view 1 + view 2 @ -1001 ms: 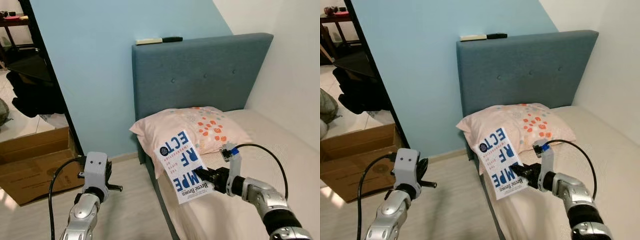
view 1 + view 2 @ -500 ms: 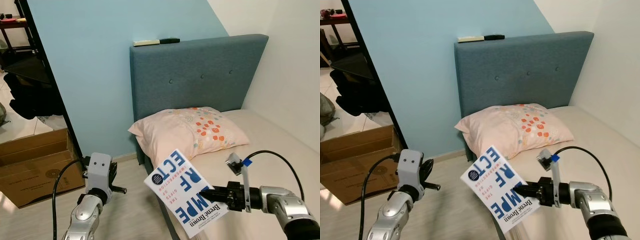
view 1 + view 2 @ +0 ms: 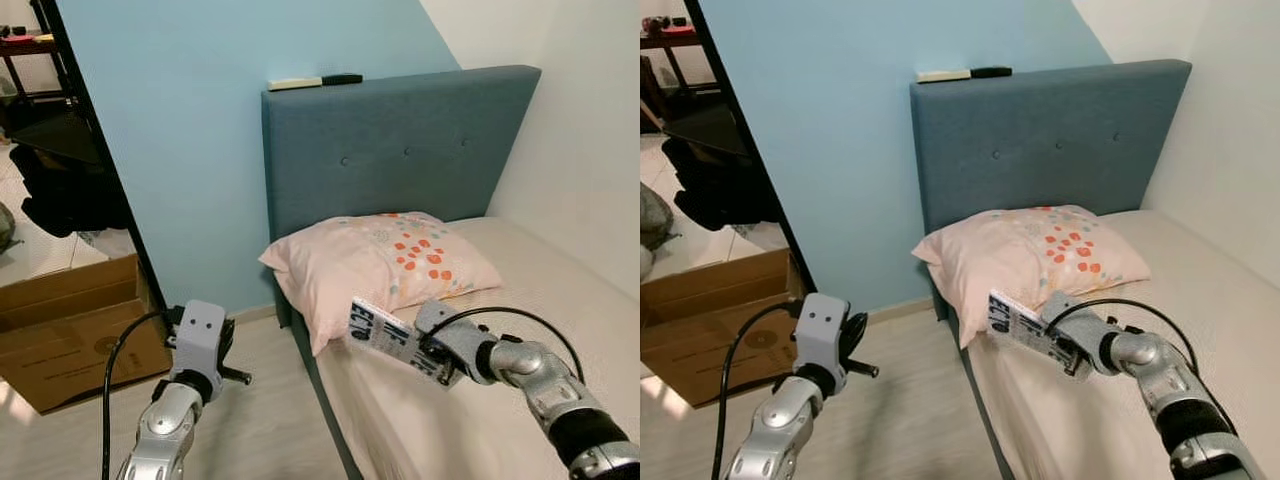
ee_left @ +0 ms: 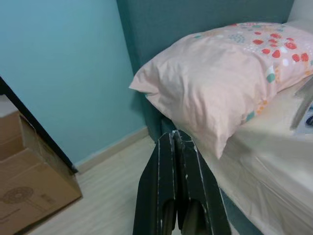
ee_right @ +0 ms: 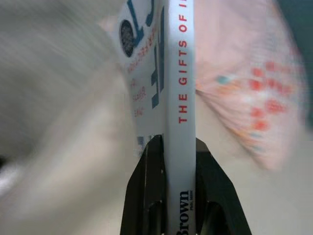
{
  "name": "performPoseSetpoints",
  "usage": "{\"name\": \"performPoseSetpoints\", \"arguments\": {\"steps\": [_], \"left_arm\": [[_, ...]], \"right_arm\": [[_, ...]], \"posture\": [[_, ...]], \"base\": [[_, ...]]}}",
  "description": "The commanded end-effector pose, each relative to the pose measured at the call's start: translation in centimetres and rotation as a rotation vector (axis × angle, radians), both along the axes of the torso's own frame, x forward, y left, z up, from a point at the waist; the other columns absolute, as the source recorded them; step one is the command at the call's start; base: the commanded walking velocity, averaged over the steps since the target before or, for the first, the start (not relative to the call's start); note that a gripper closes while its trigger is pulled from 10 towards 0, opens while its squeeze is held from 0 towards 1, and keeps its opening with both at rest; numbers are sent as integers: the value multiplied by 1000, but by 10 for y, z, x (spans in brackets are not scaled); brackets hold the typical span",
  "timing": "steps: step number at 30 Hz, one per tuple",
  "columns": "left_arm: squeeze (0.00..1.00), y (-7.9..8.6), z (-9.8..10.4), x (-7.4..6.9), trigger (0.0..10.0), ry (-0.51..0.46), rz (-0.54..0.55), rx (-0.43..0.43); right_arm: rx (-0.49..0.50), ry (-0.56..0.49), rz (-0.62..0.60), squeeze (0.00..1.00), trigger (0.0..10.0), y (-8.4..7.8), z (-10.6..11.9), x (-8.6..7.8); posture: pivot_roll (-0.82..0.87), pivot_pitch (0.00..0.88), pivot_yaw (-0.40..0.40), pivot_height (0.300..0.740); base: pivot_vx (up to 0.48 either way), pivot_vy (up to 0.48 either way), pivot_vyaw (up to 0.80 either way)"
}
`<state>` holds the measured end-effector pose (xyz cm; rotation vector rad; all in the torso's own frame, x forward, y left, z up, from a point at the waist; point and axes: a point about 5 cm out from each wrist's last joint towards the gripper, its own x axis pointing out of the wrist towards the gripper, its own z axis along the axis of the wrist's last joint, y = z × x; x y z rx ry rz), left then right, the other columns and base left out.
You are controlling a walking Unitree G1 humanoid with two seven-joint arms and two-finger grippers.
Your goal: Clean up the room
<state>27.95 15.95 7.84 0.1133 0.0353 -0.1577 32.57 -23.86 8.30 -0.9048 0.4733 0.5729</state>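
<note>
Cardboard box sat on the floor at the far left, below the blue wall. Next came the left gripper, hanging idle over the floor off the bed's side edge, its two black fingers pressed together on nothing. Right of it the bed began: a grey headboard with a pad and a dark pen-like thing on its top edge, too small to name surely, and a pink patterned pillow at the head end of the mattress.

The book was held just in front of the pillow, near the mattress's side edge, by the right gripper, whose fingers clamped it across the covers, one on each side of the white spine. Its long axis ran straight out from the fingers, toward the pillow and the side edge, and the free end hung above the sheet. That arm alone had it; the left was well apart. Putting it away would likely call for swinging that long end clear of the pillow first.
</note>
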Motion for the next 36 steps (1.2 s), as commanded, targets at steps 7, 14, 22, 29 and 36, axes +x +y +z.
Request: {"name": "performPoseSetpoints", "arguments": {"steps": [7, 14, 22, 29, 36], "left_arm": [[0, -3, -1, 1, 10000, 13, -20, 49], [0, -21, 8, 3, 10000, -38, -193, 153], [0, -54, 19, -4, 10000, -120, -506, 269], [1000, -82, 26, -11, 10000, -133, -760, 292], [1000, -107, 18, -8, 10000, -101, -909, 386]], "right_arm": [[-195, -169, 92, 0, 10000, 15, -8, 5], [-393, -82, 398, 0, 10000, 15, -9, -2], [-344, -18, 530, 0, 10000, 19, -7, -6], [-310, -38, 504, 0, 10000, 34, -10, 0], [-292, -44, 542, 0, 10000, 57, -12, 4]], "posture": [[54, 18, 7, 740], [56, 11, -6, 740], [57, 2, -13, 740], [62, 0, -4, 740], [59, 0, 22, 740]], "base": [[0, 0, 0], [0, 0, 0], [0, 0, 0], [0, 0, 0], [0, 0, 0]]}}
